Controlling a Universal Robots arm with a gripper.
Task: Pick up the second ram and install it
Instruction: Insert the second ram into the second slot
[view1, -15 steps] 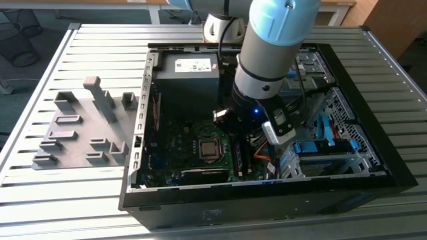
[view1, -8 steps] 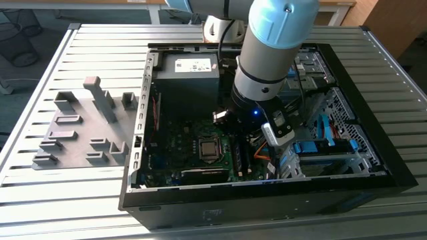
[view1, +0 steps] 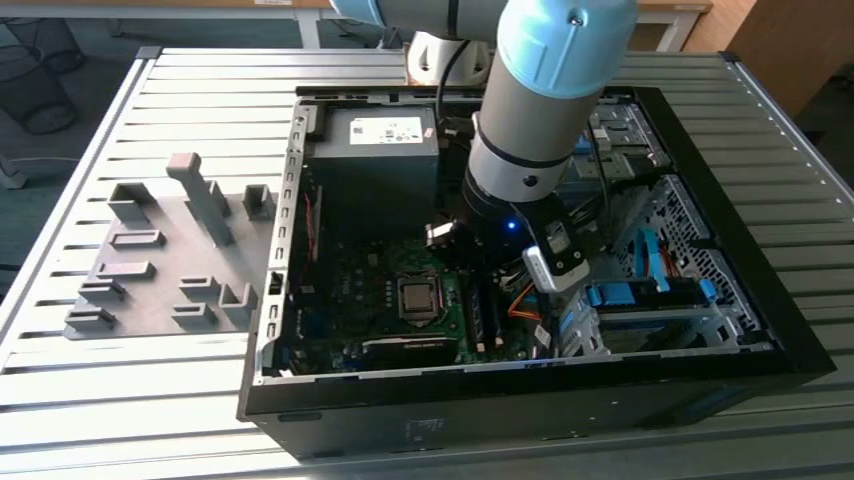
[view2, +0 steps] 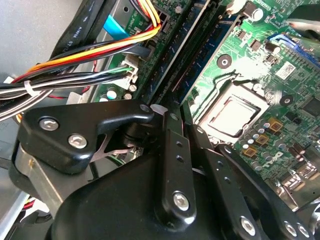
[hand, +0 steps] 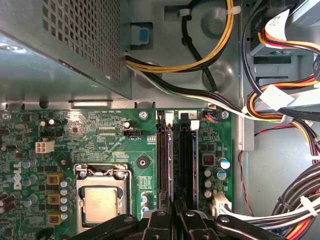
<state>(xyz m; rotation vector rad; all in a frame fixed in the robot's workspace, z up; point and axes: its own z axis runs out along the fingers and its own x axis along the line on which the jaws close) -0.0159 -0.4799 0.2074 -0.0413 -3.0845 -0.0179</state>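
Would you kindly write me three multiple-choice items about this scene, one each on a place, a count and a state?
1. Where in the computer case is the tool? A) at the drive bays B) at the memory slots C) at the power supply
2. How many memory slots does the motherboard carry? A) two B) four C) six
3. The processor is: A) under a fan B) bare C) removed
Answers: 1 B, it sits at the slots' ends in the first wrist view; 2 B, four slots lie side by side; 3 B, its metal lid shows uncovered.
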